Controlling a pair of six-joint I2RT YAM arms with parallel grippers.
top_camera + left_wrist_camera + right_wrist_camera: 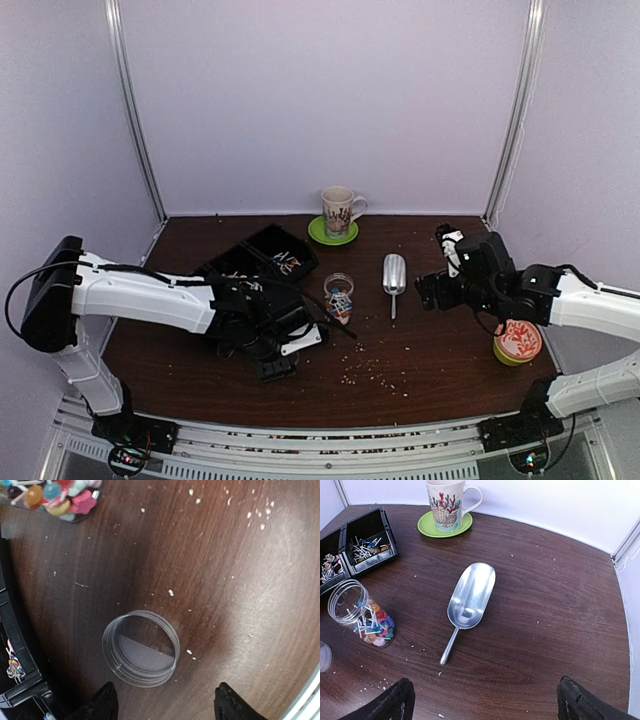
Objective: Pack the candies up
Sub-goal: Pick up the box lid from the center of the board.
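Note:
The candies point(375, 627) lie in an open clear jar point(355, 610) left of a metal scoop point(470, 597); the jar also shows in the top view point(338, 295). More candies, thin sticks point(365, 550) and wrapped bits point(330, 565), fill black bins point(265, 258). My left gripper point(167, 707) is open and empty, just above the table, with the jar's clear lid point(141, 648) lying flat right ahead of its fingertips point(102, 705). My right gripper point(487, 705) is open and empty, hovering to the right of the scoop.
A patterned mug point(338, 210) stands on a green saucer point(318, 235) at the back. A round orange-patterned tin point(517, 343) sits at the right under my right arm. Pale crumbs point(375, 368) are scattered at the front of the table.

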